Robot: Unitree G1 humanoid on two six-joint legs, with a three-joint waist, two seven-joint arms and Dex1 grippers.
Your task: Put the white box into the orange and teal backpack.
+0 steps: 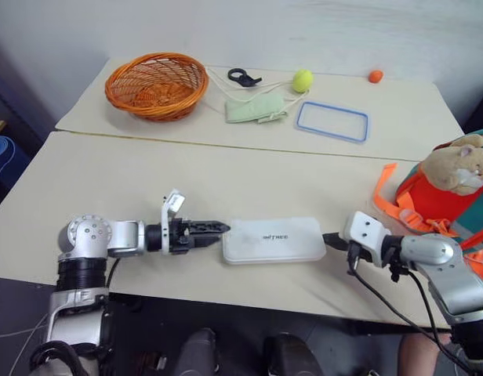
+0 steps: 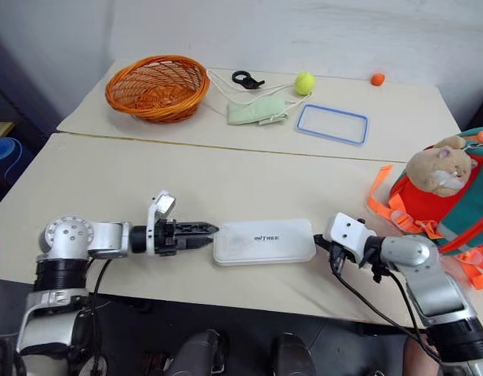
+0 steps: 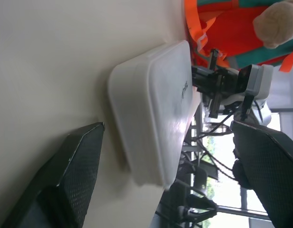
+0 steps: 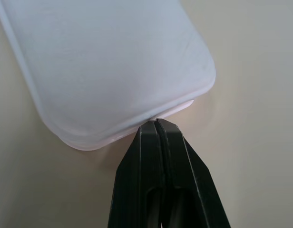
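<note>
— Right wrist view, status?
— Right gripper [image 4: 156,122] fingers pressed together, tips meeting the rounded end edge of the white box [image 4: 113,61].
— Surface?
— Box flat on pale table [image 4: 251,142].

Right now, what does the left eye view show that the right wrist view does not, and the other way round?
Left eye view alone: the woven orange basket, the yellow-green ball, the blue-rimmed clear rectangular lid, the orange and teal fabric backpack, and the left tool at the box's left end.
Right wrist view alone: the right tool seen close, fingers pressed together, tips against the box's short end.
Both: the flat white plastic box lying on the beige table.
</note>
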